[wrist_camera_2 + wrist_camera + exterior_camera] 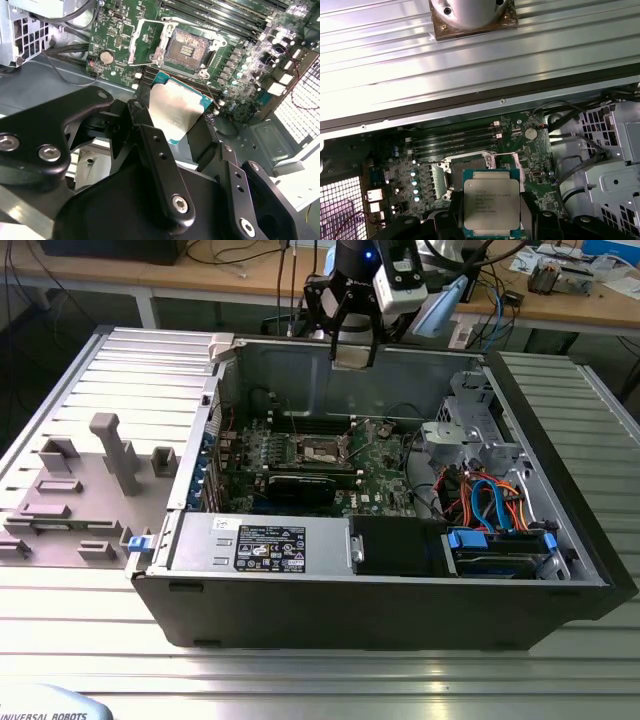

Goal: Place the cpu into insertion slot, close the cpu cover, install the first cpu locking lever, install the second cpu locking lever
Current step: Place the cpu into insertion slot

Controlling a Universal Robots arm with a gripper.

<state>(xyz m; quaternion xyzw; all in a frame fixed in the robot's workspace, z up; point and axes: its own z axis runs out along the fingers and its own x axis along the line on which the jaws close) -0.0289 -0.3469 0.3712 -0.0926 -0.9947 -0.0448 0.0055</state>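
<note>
gripper grips cpu high above motherboard; insertion slot open, cables nearby.

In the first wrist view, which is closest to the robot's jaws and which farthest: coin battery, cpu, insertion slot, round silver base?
1. cpu: held between the jaws.
2. insertion slot: just beyond it.
3. coin battery: farther along the board.
4. round silver base: outside the case.
</note>
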